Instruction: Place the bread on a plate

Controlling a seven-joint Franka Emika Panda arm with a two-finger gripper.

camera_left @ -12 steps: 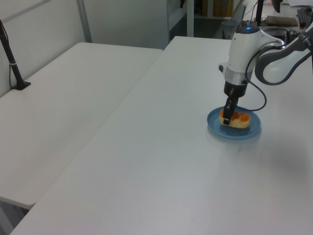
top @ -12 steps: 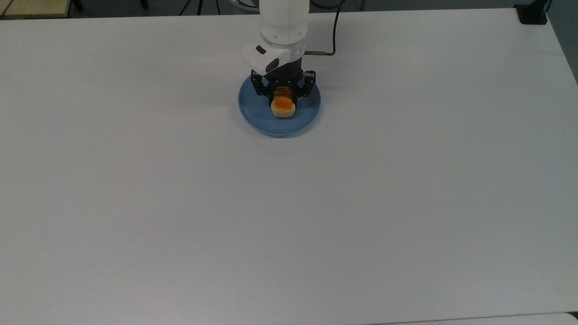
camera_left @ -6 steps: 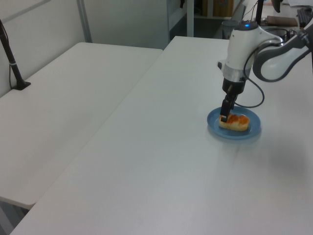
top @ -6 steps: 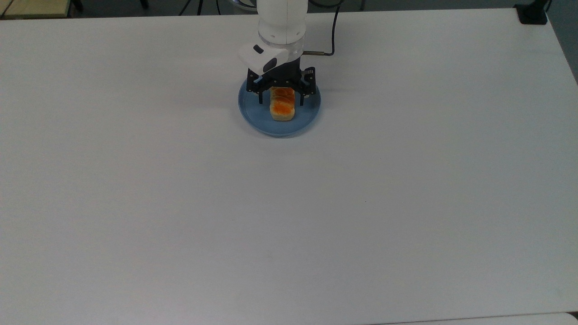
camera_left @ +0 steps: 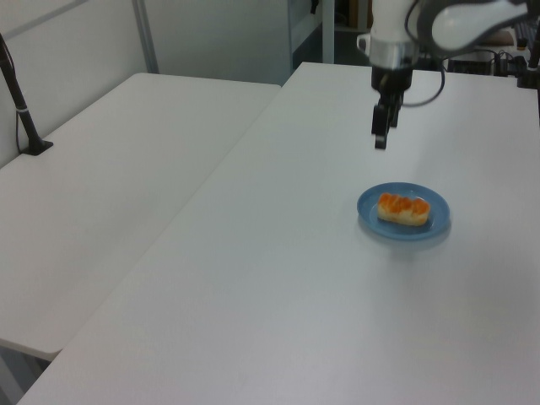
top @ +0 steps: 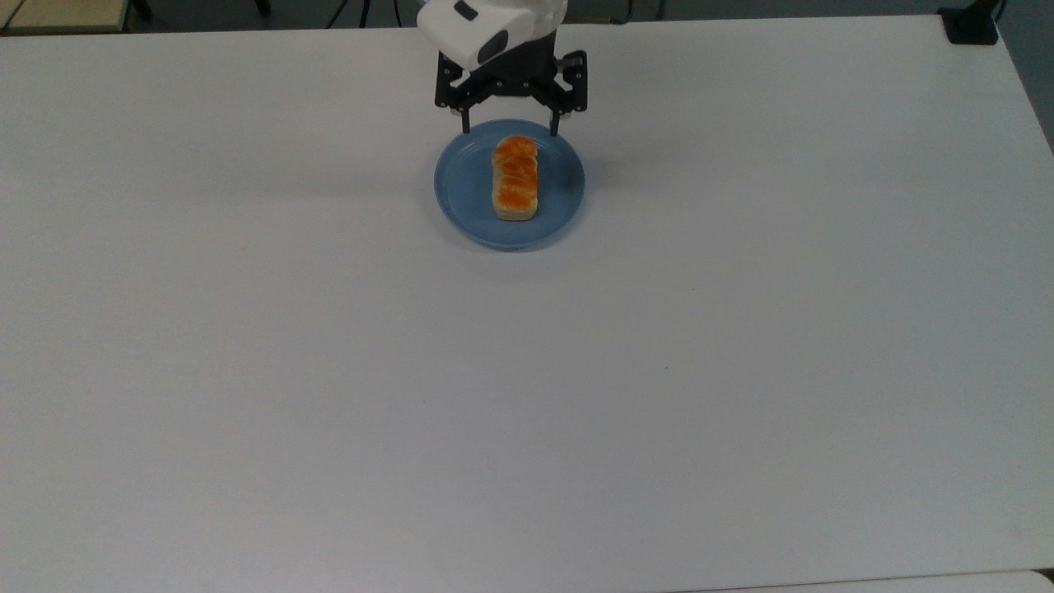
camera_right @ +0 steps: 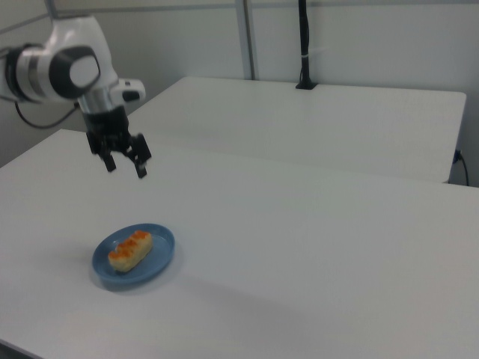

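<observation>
You can see the bread point(top: 515, 178) lying flat on the plate point(top: 465, 191), about in its middle. The plate sits on the white desk point(top: 527, 371) near the far edge in the top view – well away from every corner. Your claw point(top: 510, 128) hangs in the air above the far rim of the plate and touches nothing. Its 2 fingers point(top: 466, 123) are spread wide apart – wider than the bread – and hold nothing between them.
</observation>
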